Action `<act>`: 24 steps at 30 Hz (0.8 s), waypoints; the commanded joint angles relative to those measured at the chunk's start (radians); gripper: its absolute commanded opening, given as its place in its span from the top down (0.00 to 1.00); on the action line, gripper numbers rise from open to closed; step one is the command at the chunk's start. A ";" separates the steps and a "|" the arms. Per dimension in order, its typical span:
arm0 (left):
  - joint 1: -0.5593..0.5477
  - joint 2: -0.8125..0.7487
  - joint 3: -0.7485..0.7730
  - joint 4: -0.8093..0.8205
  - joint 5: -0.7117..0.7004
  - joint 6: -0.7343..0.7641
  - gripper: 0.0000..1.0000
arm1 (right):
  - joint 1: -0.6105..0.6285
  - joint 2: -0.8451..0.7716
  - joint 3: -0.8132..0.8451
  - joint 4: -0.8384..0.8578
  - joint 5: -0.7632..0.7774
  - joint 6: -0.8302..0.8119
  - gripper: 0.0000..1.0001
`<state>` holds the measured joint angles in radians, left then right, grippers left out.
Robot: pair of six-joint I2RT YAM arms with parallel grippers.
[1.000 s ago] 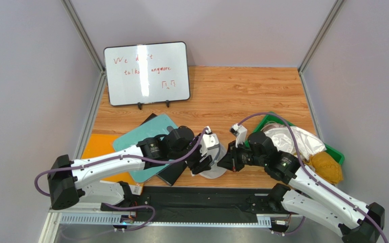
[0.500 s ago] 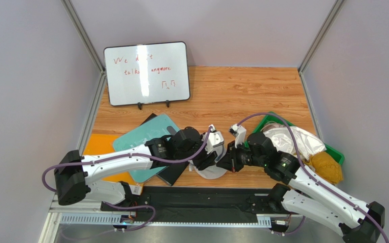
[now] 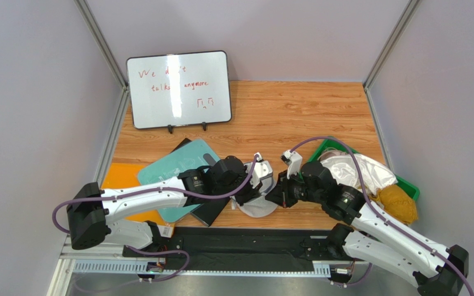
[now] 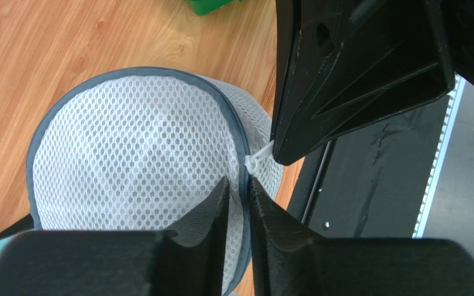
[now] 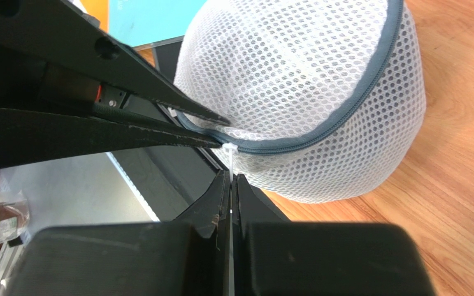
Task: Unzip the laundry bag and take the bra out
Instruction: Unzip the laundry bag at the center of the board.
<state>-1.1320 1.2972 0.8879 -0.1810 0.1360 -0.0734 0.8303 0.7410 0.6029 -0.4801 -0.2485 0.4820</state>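
Observation:
The laundry bag point(image 3: 259, 208), a round white mesh pouch with a grey-blue zip rim, sits on the wood near the front edge, zipped closed. In the left wrist view my left gripper point(image 4: 238, 182) is shut on the laundry bag point(image 4: 134, 160), its tips pinching the rim just below the white zip pull point(image 4: 253, 163). My right gripper point(image 5: 230, 177) is shut on the thin white zip pull point(image 5: 229, 153) beside the laundry bag point(image 5: 307, 80). From above, the left gripper point(image 3: 253, 196) and right gripper point(image 3: 271, 198) meet over the pouch. The bra does not show.
A green bin point(image 3: 408, 185) at the right holds a white cloth point(image 3: 357, 169), with a mustard bundle point(image 3: 397, 203) beside it. A teal board point(image 3: 181, 169), an orange mat point(image 3: 119, 179) and a black slab point(image 3: 211, 213) lie at the left. A whiteboard point(image 3: 179, 88) stands at the back.
My left gripper has moved right onto the pouch and its jaws have closed on the rim. The right gripper has stayed shut on the zip pull, barely moving.

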 commanded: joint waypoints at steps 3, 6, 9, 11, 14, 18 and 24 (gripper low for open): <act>-0.003 -0.019 -0.024 0.014 -0.006 0.003 0.91 | 0.006 0.011 0.038 -0.018 0.081 -0.011 1.00; -0.003 -0.022 -0.029 0.012 -0.003 0.004 1.00 | 0.004 0.017 0.050 -0.032 0.113 -0.019 1.00; -0.003 -0.033 -0.038 0.011 -0.003 0.007 1.00 | 0.003 0.018 0.058 -0.049 0.144 -0.031 1.00; -0.003 -0.044 -0.047 0.011 -0.003 0.011 1.00 | 0.001 0.018 0.061 -0.060 0.163 -0.039 1.00; -0.003 -0.062 -0.058 0.011 0.001 0.012 1.00 | -0.010 0.021 0.061 -0.068 0.176 -0.043 1.00; -0.003 -0.084 -0.070 0.003 -0.003 0.015 1.00 | -0.034 0.027 0.060 -0.068 0.176 -0.051 1.00; -0.003 -0.108 -0.087 -0.009 -0.013 0.018 1.00 | -0.042 0.031 0.072 -0.069 0.181 -0.062 1.00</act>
<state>-1.1320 1.2297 0.8143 -0.1715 0.1287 -0.0692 0.7994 0.7727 0.6285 -0.5457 -0.1162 0.4480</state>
